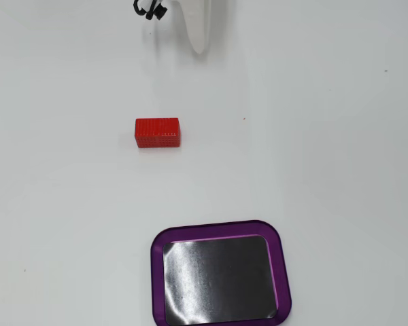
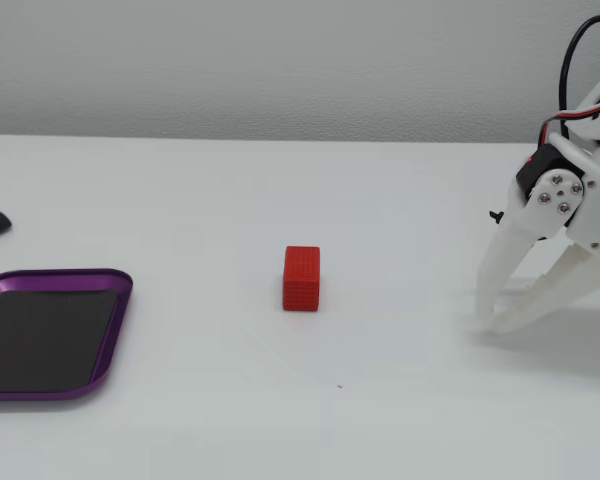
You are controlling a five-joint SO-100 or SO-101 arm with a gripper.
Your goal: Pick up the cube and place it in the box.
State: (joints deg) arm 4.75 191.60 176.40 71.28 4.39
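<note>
One white tabletop (image 2: 280, 420) is seen, and on it one shallow rectangular tray with a glossy purple rim and shiny black floor, the box (image 2: 120, 300), which lies empty and well apart from the gripper, on the far side of the block from it. One white plastic two-finger gripper (image 2: 492, 322) is shown in the side-on fixed view with its fingers closed, tips resting at or just above the table and holding nothing. One small bright red rectangular block with a ribbed surface, the cube (image 2: 302, 279), is found lying flat on the table, apart from the fingertips and between them and the tray. It is judged light, stiff and not fragile; the ribbing should resist slipping. A grasp across the narrow width, at mid-length, is judged best.
</note>
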